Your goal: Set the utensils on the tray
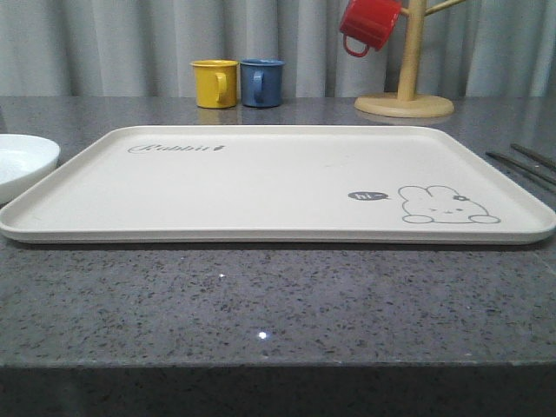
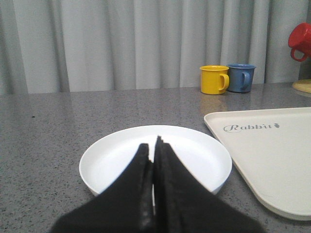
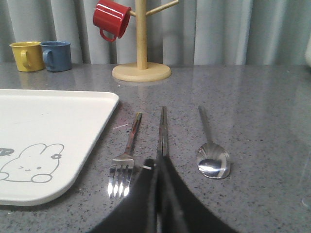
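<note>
The cream tray [image 1: 261,187] with the rabbit drawing lies across the middle of the table with nothing on it. To its left sits a round white plate [image 2: 121,155], and my left gripper [image 2: 154,143] hovers over it, shut and holding nothing. To the right of the tray [image 3: 48,131] lie a fork [image 3: 127,150], a knife and a spoon [image 3: 211,155], side by side on the grey counter. My right gripper [image 3: 156,162] is shut just over the near end of the knife, which its fingers hide.
A yellow cup [image 1: 215,83] and a blue cup [image 1: 261,82] stand behind the tray. A wooden mug tree [image 1: 408,61] at the back right carries a red cup [image 1: 369,24]. Grey curtains close off the back.
</note>
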Motion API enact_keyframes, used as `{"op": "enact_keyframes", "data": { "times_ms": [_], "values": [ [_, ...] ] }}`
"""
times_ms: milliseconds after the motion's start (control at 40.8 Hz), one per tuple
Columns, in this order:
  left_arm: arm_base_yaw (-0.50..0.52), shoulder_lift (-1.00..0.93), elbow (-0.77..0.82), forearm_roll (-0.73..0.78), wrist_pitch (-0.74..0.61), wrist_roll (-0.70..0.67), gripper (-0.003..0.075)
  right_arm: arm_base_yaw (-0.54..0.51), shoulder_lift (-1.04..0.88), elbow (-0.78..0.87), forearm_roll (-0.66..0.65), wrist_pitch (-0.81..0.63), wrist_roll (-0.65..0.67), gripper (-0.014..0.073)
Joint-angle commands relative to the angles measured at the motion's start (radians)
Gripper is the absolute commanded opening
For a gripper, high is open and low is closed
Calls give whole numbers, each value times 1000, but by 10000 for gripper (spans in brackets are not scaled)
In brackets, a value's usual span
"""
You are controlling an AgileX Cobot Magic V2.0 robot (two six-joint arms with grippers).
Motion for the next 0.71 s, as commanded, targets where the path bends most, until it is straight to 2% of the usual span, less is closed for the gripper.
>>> {"op": "enact_keyframes", "data": {
  "times_ms": [0,686],
  "values": [
    [-4,-25,-3,-11,-80,-13,-18,-3,-17,0,1,-80,-3,-60],
    [-4,-25,-3,-11,-80,-13,-18,-3,-17,0,2,-113,-3,-60]
  ]
}}
